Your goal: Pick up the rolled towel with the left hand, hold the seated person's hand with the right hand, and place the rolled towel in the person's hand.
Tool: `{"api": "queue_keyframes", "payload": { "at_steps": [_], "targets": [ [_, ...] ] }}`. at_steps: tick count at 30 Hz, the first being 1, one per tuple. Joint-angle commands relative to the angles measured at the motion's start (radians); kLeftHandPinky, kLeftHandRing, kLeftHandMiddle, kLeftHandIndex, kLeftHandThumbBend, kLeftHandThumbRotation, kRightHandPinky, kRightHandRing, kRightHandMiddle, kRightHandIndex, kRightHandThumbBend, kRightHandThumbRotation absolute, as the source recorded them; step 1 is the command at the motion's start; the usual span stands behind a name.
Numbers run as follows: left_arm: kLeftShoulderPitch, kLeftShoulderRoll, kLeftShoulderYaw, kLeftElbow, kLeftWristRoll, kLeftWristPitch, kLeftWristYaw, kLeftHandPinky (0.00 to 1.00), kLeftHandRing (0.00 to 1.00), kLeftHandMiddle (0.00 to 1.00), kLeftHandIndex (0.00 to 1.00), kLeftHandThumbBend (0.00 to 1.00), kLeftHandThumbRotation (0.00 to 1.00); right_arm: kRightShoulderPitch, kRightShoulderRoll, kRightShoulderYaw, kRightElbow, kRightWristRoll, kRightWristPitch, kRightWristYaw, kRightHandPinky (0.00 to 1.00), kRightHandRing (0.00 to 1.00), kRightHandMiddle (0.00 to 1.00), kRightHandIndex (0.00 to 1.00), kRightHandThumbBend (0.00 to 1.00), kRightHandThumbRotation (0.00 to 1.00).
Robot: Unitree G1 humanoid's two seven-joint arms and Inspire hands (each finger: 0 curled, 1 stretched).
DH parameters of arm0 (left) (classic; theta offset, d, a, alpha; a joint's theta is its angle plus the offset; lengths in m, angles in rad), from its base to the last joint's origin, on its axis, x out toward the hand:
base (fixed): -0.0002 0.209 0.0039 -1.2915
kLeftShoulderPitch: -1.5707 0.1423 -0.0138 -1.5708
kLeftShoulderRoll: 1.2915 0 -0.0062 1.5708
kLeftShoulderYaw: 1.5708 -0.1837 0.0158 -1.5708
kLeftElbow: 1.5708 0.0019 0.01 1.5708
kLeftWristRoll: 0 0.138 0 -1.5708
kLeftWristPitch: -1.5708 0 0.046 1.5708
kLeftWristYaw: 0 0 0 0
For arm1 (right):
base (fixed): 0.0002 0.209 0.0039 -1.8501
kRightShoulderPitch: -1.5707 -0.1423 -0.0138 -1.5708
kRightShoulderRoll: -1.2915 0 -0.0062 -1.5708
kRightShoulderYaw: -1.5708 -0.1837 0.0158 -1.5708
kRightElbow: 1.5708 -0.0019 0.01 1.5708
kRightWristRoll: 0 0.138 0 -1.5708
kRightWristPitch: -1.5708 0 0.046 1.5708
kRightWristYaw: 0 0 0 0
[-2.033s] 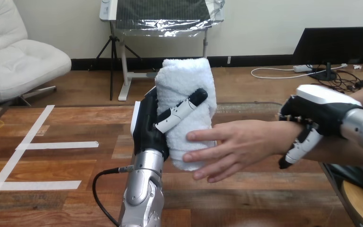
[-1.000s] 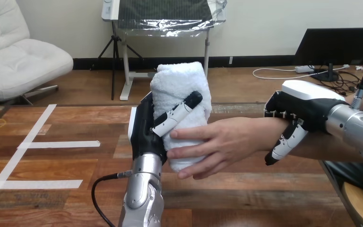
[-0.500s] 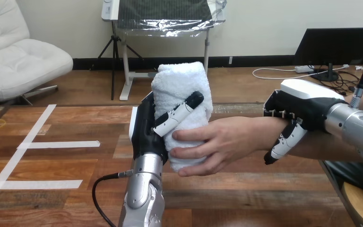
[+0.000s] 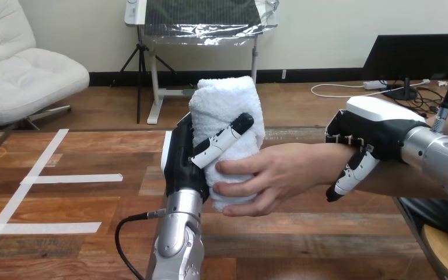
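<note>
Left hand (image 4: 181, 157) fingers clamped on upright rolled towel (image 4: 224, 105), person's hand (image 4: 274, 175) gripping its lower half, right hand (image 4: 373, 131) fingers curled round person's wrist (image 4: 325, 160)

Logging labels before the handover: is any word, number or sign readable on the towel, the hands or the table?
None: no text can be read.
Towel: plain white, no label visible.
Left hand, right hand: no legible markings.
Table: white tape strips, blank.
</note>
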Motion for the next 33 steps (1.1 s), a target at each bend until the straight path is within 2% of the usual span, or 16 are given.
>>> {"api": "queue_keyframes", "payload": {
  "at_steps": [1, 14, 16, 17, 20, 22, 26, 29, 30, 33],
  "targets": [
    [-0.161, -0.218, -0.014, -0.073, -0.022, -0.025, -0.03, 0.25, 0.31, 0.38, 0.42, 0.66, 0.0, -0.084, 0.015, -0.023, 0.008, 0.01, 0.033, -0.02, 0.24, 0.31, 0.38, 0.37, 0.91, 0.05],
    [-0.156, -0.217, -0.019, -0.094, -0.057, -0.017, -0.04, 0.25, 0.31, 0.38, 0.42, 0.66, 0.0, -0.068, 0.0, -0.025, 0.015, 0.023, 0.0, -0.021, 0.23, 0.3, 0.37, 0.37, 0.9, 0.05],
    [-0.152, -0.217, -0.018, -0.103, -0.071, -0.011, -0.055, 0.26, 0.31, 0.38, 0.42, 0.65, 0.0, -0.064, -0.003, -0.027, 0.014, 0.025, -0.003, -0.019, 0.23, 0.29, 0.37, 0.37, 0.9, 0.05],
    [-0.142, -0.204, -0.025, -0.118, -0.08, 0.005, -0.084, 0.26, 0.32, 0.38, 0.42, 0.65, 0.0, -0.059, -0.007, -0.029, 0.007, 0.033, 0.007, -0.002, 0.22, 0.29, 0.36, 0.38, 0.91, 0.06],
    [-0.122, -0.177, -0.041, -0.146, -0.09, 0.026, -0.132, 0.3, 0.36, 0.44, 0.48, 0.67, 0.06, -0.049, -0.017, -0.034, -0.003, 0.05, 0.023, 0.031, 0.23, 0.3, 0.38, 0.38, 0.91, 0.08],
    [-0.114, -0.169, -0.047, -0.158, -0.088, 0.025, -0.142, 0.34, 0.42, 0.51, 0.55, 0.69, 0.15, -0.046, -0.022, -0.036, -0.004, 0.057, 0.023, 0.043, 0.24, 0.31, 0.39, 0.39, 0.92, 0.1],
    [-0.093, -0.133, -0.067, -0.183, -0.048, 0.028, -0.138, 0.41, 0.5, 0.6, 0.62, 0.71, 0.27, -0.031, -0.035, -0.041, -0.022, 0.066, 0.04, 0.072, 0.25, 0.33, 0.41, 0.4, 0.93, 0.12],
    [-0.08, -0.111, -0.077, -0.202, -0.013, 0.029, -0.12, 0.47, 0.56, 0.65, 0.68, 0.73, 0.39, -0.02, -0.045, -0.048, -0.032, 0.08, 0.046, 0.094, 0.27, 0.36, 0.44, 0.41, 0.94, 0.14],
    [-0.075, -0.104, -0.08, -0.209, 0.001, 0.029, -0.111, 0.51, 0.6, 0.68, 0.71, 0.72, 0.48, -0.017, -0.048, -0.049, -0.035, 0.085, 0.049, 0.102, 0.3, 0.39, 0.46, 0.43, 0.95, 0.16],
    [-0.059, -0.087, -0.083, -0.233, 0.022, 0.031, -0.107, 0.55, 0.64, 0.71, 0.74, 0.71, 0.58, -0.006, -0.06, -0.051, -0.051, 0.087, 0.063, 0.121, 0.33, 0.42, 0.49, 0.46, 0.96, 0.18]
  ]
}}
